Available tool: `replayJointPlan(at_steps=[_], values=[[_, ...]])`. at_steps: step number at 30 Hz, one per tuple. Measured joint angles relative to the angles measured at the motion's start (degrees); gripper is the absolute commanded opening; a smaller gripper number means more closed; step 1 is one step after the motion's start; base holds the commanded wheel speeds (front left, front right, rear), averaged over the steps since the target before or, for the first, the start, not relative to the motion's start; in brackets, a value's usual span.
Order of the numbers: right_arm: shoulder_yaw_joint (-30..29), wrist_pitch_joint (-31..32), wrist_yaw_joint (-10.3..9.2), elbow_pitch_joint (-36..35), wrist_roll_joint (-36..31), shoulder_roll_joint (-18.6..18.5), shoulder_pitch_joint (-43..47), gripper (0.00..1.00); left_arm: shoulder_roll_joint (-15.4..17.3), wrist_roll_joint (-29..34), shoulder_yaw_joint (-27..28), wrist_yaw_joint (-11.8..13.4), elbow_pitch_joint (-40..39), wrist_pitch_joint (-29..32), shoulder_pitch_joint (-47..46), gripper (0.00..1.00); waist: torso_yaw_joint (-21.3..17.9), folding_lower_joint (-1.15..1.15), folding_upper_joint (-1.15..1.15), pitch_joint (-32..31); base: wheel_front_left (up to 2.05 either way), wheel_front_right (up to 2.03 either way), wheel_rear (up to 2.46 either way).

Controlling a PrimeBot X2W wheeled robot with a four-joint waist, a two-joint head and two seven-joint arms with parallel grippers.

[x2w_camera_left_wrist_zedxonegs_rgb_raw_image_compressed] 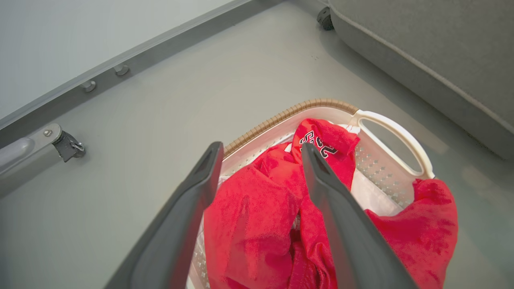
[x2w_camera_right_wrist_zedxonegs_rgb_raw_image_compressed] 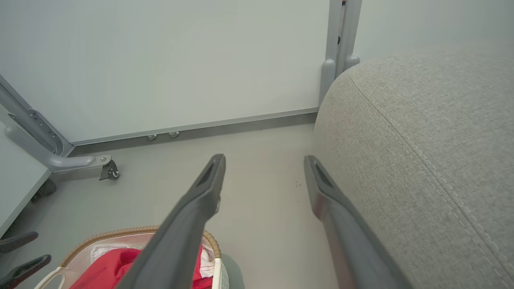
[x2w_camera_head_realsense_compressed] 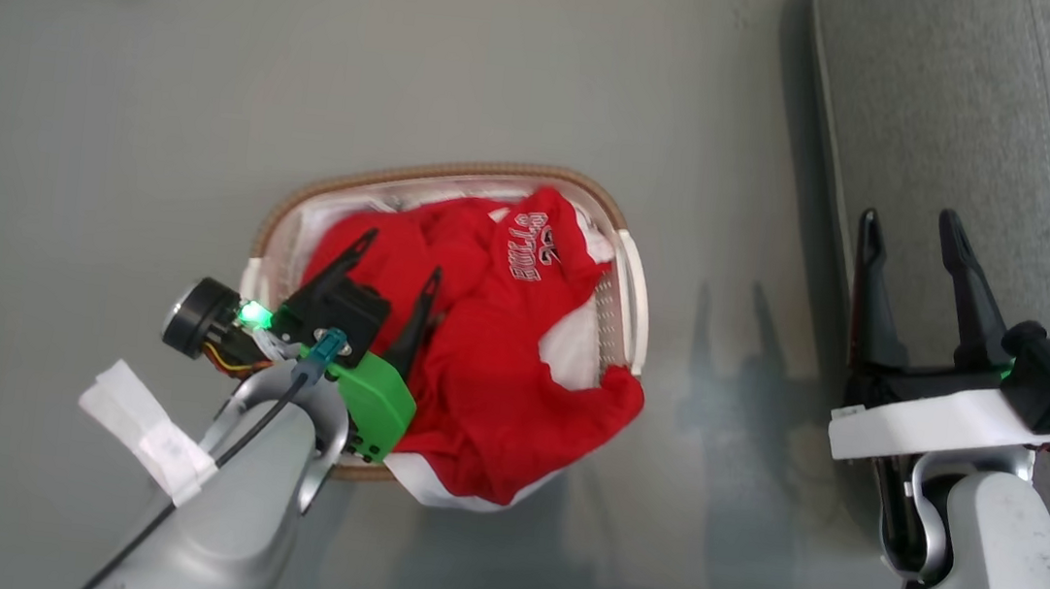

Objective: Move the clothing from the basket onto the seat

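The left claw (x2w_camera_head_realsense_compressed: 400, 254) is wide open & holds nothing. It hangs right over the red clothes (x2w_camera_head_realsense_compressed: 488, 369), pointing down at them. Can't tell if it touches them. The right claw (x2w_camera_head_realsense_compressed: 911, 218) is wide open too & empty, up by the edge of the seat (x2w_camera_head_realsense_compressed: 993, 110). The clothes are all in the basket (x2w_camera_head_realsense_compressed: 460, 171) on the floor (x2w_camera_head_realsense_compressed: 165, 101), w/ one red bit flopped over the rim on the seat side.

What could go wrong, I think:
- The red things are bunched up together. A pinch may get just one. Or it gets both, & one slips off on the way & lands on the floor.
- Some white cloth (x2w_camera_head_realsense_compressed: 568, 348) lies under them. If it's a loose sheet & the claw digs too deep, it may come along too.
- The basket looks light. If a finger hooks a hole in the wall, or the rim, the whole basket may lift or tip.
- The seat is apart from the basket, so a weak pinch has time to let go.
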Motion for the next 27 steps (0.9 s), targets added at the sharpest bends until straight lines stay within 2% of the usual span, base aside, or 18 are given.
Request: replayJointPlan(at_steps=[5,10,12,24,25,26,27], values=[[0.6,0.0,0.0,-0.6,2.0,0.0,-1.4,1.0,1.3,2.1,-1.5,0.8,7.6,0.0,-4.5,1.0,-3.0,0.0,0.0,4.9,0.0,0.0,0.0],[1.7,0.0,0.0,-0.7,3.3,0.0,-1.8,1.0,1.9,3.9,-2.6,2.9,14.9,0.0,-8.5,1.0,-5.9,0.0,0.0,9.1,0.0,0.0,0.0],[2.1,0.0,0.0,-0.7,3.8,0.0,-2.3,1.0,2.1,4.0,-2.4,4.7,17.1,0.0,-9.4,1.0,-6.9,0.0,0.0,10.4,0.0,0.0,0.0],[4.4,0.0,0.0,-1.0,5.4,0.0,-4.2,1.0,3.6,3.3,-1.8,8.9,24.8,0.0,-14.6,1.0,-10.8,0.0,0.0,15.7,0.0,0.0,0.0],[4.3,0.0,0.0,-1.0,5.4,0.0,-4.3,1.0,3.6,3.1,-1.7,9.1,25.2,0.0,-14.8,0.85,-11.0,0.0,0.0,16.0,0.0,0.0,0.0],[4.3,0.0,0.0,-1.0,5.4,0.0,-4.3,1.0,3.6,3.0,-1.6,9.1,25.5,0.0,-15.0,0.45,-11.1,0.0,0.0,16.1,0.0,0.0,0.0],[4.1,0.0,0.0,-1.0,5.4,0.0,-4.4,1.0,3.5,2.8,-1.6,9.1,25.7,0.0,-15.2,0.23,-11.2,0.0,0.0,16.3,0.0,0.0,0.0]])
